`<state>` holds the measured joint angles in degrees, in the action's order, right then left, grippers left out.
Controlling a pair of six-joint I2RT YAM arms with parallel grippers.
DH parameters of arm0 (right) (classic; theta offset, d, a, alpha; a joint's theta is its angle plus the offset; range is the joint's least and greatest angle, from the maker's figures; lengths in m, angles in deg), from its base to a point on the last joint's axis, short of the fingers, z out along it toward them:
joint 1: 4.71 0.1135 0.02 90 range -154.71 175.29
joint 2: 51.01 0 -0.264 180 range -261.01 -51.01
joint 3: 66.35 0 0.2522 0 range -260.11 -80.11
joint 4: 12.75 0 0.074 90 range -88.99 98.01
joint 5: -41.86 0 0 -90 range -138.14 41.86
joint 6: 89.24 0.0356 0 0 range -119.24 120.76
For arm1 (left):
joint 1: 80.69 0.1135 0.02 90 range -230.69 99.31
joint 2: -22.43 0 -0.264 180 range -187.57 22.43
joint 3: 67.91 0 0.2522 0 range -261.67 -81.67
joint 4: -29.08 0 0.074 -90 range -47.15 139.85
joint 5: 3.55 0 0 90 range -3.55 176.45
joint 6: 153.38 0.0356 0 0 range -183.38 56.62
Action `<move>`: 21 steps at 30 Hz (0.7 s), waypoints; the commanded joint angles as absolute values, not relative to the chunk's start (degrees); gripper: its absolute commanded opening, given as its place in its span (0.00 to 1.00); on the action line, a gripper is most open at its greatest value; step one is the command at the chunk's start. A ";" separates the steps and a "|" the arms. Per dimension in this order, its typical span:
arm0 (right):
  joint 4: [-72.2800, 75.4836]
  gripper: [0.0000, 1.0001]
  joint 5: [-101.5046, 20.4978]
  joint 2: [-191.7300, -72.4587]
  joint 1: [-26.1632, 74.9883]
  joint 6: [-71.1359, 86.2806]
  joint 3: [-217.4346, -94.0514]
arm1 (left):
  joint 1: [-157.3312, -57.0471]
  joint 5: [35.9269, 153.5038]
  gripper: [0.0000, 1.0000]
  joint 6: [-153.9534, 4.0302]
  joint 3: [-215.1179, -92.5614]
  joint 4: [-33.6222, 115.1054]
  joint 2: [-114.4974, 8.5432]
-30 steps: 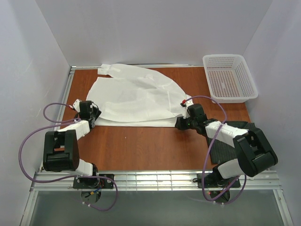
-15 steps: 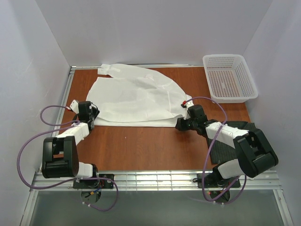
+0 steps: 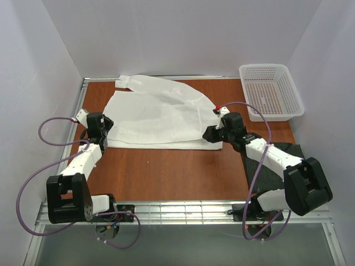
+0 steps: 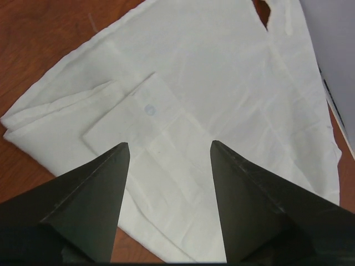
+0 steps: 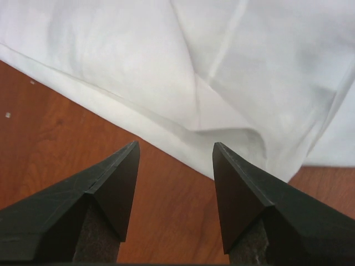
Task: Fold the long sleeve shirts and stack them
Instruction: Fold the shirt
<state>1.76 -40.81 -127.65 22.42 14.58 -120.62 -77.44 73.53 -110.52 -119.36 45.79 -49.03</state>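
Two near corners of the white shirt [image 3: 158, 113] are covered: left gripper [image 4: 168, 144] spread over the left, right gripper [image 5: 176, 144] spread just short of the right.

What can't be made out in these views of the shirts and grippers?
1. Top external view: the dark charcoal cloth lies largely under the right arm, so its folds and any stripes are unreadable.
2. Left wrist view: the open left gripper covers the near hem of the plain white button-up shirt; the frame edges cut off the rest.
3. Right wrist view: the open right gripper frames only one shirt corner; layers underneath are hidden.
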 commanded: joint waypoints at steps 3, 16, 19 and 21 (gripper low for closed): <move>-0.04 0.47 -32.69 -134.04 22.88 18.51 -133.25 | -77.61 82.58 0.57 -104.96 -125.26 47.06 -54.20; -6.55 0.27 -22.21 -151.47 24.47 20.71 -139.53 | -77.70 86.19 0.55 -107.59 -130.63 48.29 -72.49; -8.65 0.22 -23.53 -153.05 22.01 20.71 -135.67 | -77.70 85.31 0.55 -109.25 -129.75 48.56 -73.72; -11.89 0.19 -23.27 -153.76 18.95 21.49 -131.71 | -77.61 84.61 0.55 -110.05 -129.05 48.91 -74.25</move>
